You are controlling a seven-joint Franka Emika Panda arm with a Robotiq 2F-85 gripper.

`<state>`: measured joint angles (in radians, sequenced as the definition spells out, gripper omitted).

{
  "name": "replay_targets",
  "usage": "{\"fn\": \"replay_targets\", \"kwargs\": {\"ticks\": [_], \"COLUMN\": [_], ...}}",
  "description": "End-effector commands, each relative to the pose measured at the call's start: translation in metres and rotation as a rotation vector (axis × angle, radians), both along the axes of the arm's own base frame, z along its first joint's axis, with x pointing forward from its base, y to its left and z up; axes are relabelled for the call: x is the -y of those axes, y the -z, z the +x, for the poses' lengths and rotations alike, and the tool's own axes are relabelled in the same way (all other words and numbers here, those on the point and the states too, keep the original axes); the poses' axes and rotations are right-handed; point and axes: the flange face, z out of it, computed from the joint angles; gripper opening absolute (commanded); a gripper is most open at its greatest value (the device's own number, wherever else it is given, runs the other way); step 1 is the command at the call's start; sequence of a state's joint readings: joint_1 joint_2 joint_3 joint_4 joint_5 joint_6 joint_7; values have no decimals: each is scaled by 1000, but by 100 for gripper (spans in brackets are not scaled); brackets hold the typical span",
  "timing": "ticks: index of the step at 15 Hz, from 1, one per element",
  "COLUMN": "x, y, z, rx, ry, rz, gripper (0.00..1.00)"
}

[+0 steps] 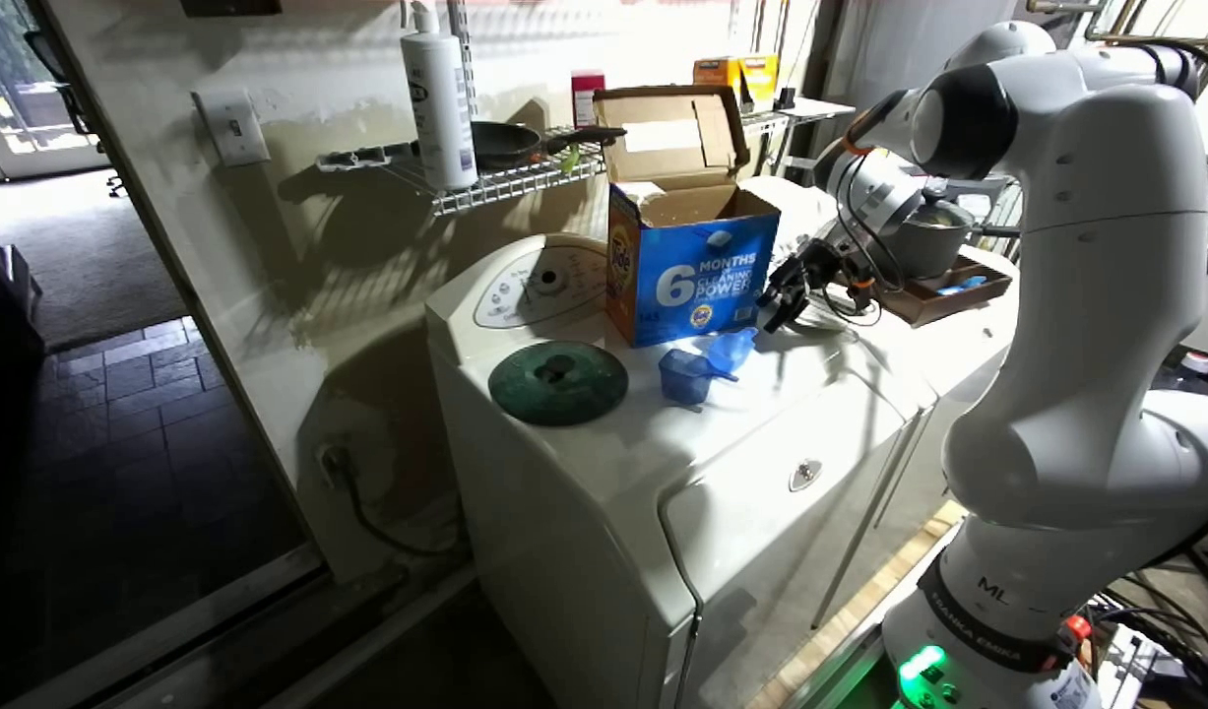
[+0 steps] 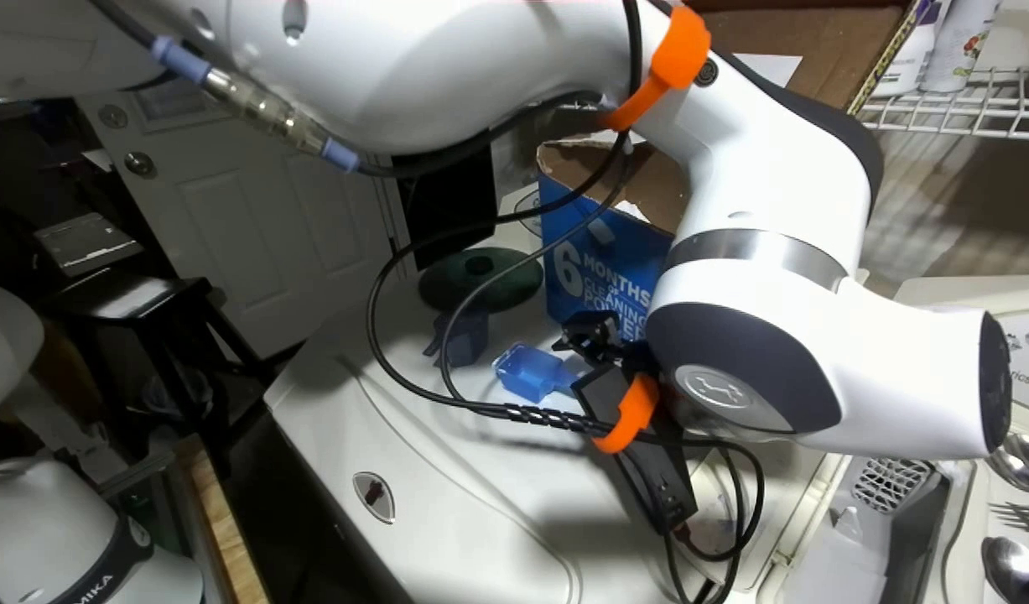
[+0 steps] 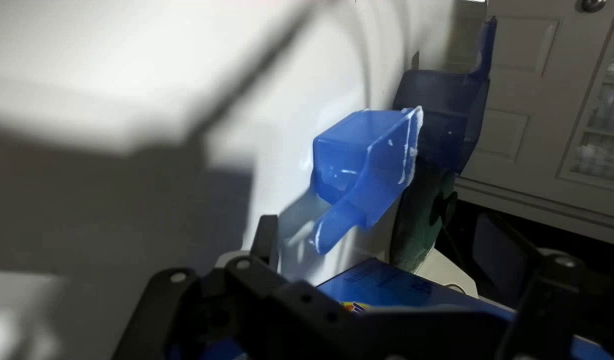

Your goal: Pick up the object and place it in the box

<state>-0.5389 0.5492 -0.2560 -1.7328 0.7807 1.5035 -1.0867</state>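
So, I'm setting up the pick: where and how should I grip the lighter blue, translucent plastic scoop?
I'd take the lighter scoop by its narrow handle, bringing the open black gripper in from the handle's end. The handle points towards the gripper and looks far slimmer than the boxy cup, while the darker blue plastic scoop stands beyond it.

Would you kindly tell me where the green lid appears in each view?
In an exterior view: the green lid, slightly lower-left of centre, left of the box.
In an exterior view: the green lid, slightly upper-left of centre, left of the box.
In the wrist view: the green lid, right of centre, partly hidden, pictured above the box.
Shared landmark: the box.
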Motion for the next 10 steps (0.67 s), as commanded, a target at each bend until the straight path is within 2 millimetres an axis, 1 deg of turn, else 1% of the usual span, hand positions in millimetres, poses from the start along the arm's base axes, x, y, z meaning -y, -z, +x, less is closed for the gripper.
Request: {"fn": "replay_targets", "kwargs": {"ticks": [1,5,9,10], "x": [-1,-11,-15,-15], "y": [6,12,17,18], "z": [16,24,28,28], "rx": [3,-10,-23,-29], "ry": [25,28,32,33], "rz": [39,54,61,61], "gripper": [100,100,100,96]}}
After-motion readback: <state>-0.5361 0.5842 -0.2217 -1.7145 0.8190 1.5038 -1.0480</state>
